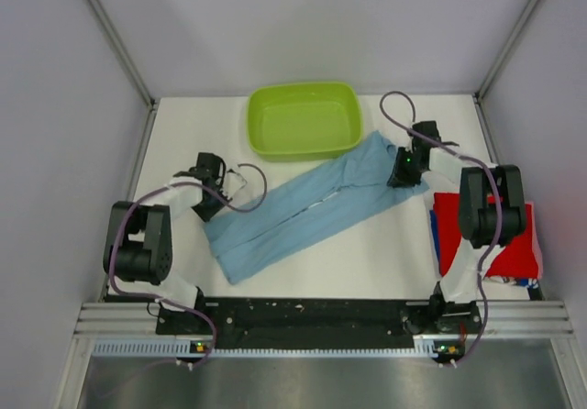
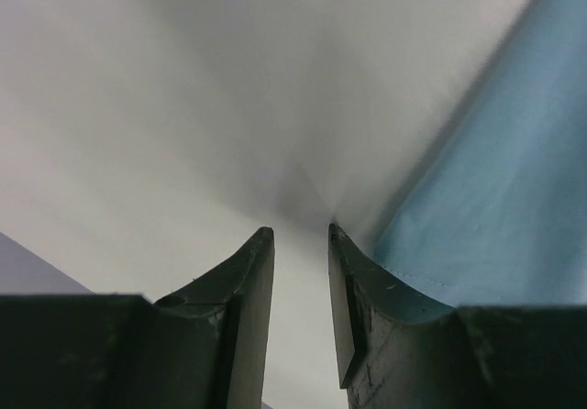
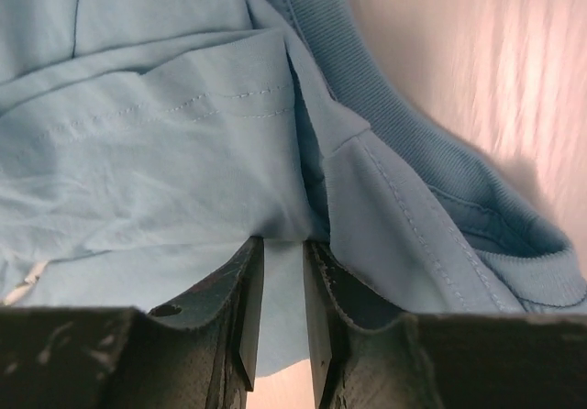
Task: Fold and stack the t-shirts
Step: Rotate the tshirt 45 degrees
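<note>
Looking down from the top camera, the light blue t-shirt [image 1: 312, 209] lies as a long narrow band on the table [image 1: 385, 262], running on a slant from just beside the lime-green basin [image 1: 303, 120], at its near right corner, away toward the near left. That narrow shape suggests the sides are already turned in, with the crosswise fold yet to be made. The right gripper [image 1: 402, 169] sits on the end of the band beside the basin, and the left gripper [image 1: 213, 189] waits at the far end of the band, well apart from the basin, so each arm has one end. A folded stack [image 1: 514, 255], mostly red with a sliver of darker blue, lies far to the basin's near right, partly under the right arm, kept out of the way as the landing spot. Over to the left wrist: its jaws stand a little apart with only bare table between them, nothing grasped, and the shirt's stitched hem [image 2: 431, 276] lies just beside the right-hand finger. Now the right wrist: the ribbed collar [image 3: 367, 79] curves past, creases run in toward the fingertips, and the jaws are still part open around a fold of the shirt, probably soon to grip it and carry that end across.
</note>
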Tool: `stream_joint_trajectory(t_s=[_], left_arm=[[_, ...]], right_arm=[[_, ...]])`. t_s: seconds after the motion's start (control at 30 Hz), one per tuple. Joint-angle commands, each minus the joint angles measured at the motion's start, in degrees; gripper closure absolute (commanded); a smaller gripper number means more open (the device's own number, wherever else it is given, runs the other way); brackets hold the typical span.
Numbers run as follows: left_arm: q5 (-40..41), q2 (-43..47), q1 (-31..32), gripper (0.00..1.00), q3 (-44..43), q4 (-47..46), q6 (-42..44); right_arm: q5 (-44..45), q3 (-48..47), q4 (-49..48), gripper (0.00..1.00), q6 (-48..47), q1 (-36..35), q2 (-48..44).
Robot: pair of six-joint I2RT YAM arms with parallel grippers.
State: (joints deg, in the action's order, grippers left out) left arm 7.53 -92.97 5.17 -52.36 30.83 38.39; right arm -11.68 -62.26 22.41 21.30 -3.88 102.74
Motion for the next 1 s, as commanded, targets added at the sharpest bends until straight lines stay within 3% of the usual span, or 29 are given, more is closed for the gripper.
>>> stream_joint_trajectory(t_s=[0.0, 0.23, 0.33, 0.57, 0.67, 0.77, 0.97], left_arm=[[1.2, 4.5, 7.4, 0.65, 6.9, 2.8, 3.8], [-5.0, 8.1, 21.4, 0.65, 8.4, 9.1, 0.5], [-11.6, 11.0, 25.8, 0.65, 7.1, 12.1, -0.2], [-13.2, 17.3, 31.4, 0.65, 7.1, 13.7, -0.1], [-11.9, 21.1, 31.3, 0.65, 6.1, 12.4, 1.7], [-10.3, 26.2, 30.9, 0.62, 7.3, 5.2, 5.9], [-18.6, 20.7, 30.1, 0.57, 6.6, -2.5, 15.0]], right_arm=[[11.0, -13.8, 11.6, 0.75, -9.2, 1.4, 11.1], [19.4, -26.7, 16.4, 0.72, -12.4, 6.9, 20.1], [21.2, -31.6, 17.8, 0.72, -13.0, 9.5, 22.9], [14.1, -39.2, 17.6, 0.65, -19.3, 11.4, 25.0], [10.4, -39.7, 16.5, 0.60, -19.3, 10.9, 20.9], [6.3, -37.2, 12.0, 0.54, -17.9, 9.9, 13.4], [-0.1, -14.8, -7.4, 0.45, -20.9, -0.4, -13.1]])
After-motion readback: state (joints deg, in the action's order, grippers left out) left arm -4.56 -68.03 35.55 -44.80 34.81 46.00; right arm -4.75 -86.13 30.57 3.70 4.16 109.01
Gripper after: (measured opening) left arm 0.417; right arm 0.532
